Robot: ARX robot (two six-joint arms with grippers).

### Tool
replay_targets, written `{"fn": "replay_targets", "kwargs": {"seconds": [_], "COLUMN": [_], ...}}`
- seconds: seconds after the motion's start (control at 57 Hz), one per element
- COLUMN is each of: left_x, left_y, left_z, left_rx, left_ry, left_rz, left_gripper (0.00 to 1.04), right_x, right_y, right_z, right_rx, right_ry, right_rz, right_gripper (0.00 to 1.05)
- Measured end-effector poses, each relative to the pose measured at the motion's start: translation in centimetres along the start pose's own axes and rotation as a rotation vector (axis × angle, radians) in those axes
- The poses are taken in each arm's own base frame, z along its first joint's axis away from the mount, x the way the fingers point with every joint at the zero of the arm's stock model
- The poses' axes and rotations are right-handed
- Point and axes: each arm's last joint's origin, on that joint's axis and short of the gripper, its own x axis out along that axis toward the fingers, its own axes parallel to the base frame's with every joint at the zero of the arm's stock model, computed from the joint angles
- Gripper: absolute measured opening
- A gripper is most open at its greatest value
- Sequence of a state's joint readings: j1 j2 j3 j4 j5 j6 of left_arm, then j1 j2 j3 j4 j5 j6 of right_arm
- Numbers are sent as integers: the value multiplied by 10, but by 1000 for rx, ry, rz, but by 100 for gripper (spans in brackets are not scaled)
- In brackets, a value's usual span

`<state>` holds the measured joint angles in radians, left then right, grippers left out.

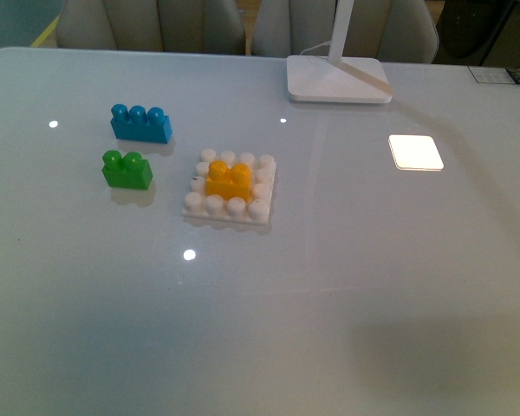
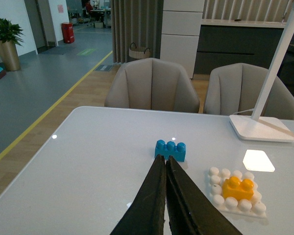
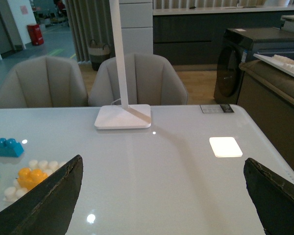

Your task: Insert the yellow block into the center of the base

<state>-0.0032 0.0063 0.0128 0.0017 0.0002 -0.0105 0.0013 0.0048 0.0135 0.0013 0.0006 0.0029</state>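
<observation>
On the glossy pale tabletop (image 1: 347, 286), the yellow block (image 1: 229, 180) sits pressed into the middle of the base (image 1: 230, 198), a flat square white plate ringed by round studs. The block is smooth plastic with two rounded studs; its long axis runs left to right in the front view, studs up. A green brick (image 1: 126, 170) and a blue brick (image 1: 141, 124) lie apart to the left. Neither arm appears in the front view. The left wrist view shows the left tool (image 2: 165, 161) with dark tapered fingers pressed together, holding nothing. The right wrist view shows the right tool (image 3: 164, 171) spread wide, also holding nothing, with the lamp foot (image 3: 123, 116) beyond.
</observation>
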Motion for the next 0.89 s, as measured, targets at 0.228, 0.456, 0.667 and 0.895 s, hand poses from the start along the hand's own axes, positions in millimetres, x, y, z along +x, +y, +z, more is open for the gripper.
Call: {"fn": "replay_targets", "kwargs": {"seconds": [0.228, 0.456, 0.667, 0.895], "left_x": [0, 0, 0, 0], "left_y": [0, 0, 0, 0], "left_z": [0, 0, 0, 0], "left_rx": [0, 0, 2, 2], "left_ry": [0, 0, 0, 0], "left_rz": [0, 0, 0, 0], "left_gripper": [42, 79, 97, 97], "right_x": [0, 0, 0, 0], "right_y": [0, 0, 0, 0], "right_z": [0, 0, 0, 0], "right_rx": [0, 0, 0, 0], "right_ry": [0, 0, 0, 0], "right_rz": [0, 0, 0, 0], "right_gripper": [96, 96, 96, 96]}}
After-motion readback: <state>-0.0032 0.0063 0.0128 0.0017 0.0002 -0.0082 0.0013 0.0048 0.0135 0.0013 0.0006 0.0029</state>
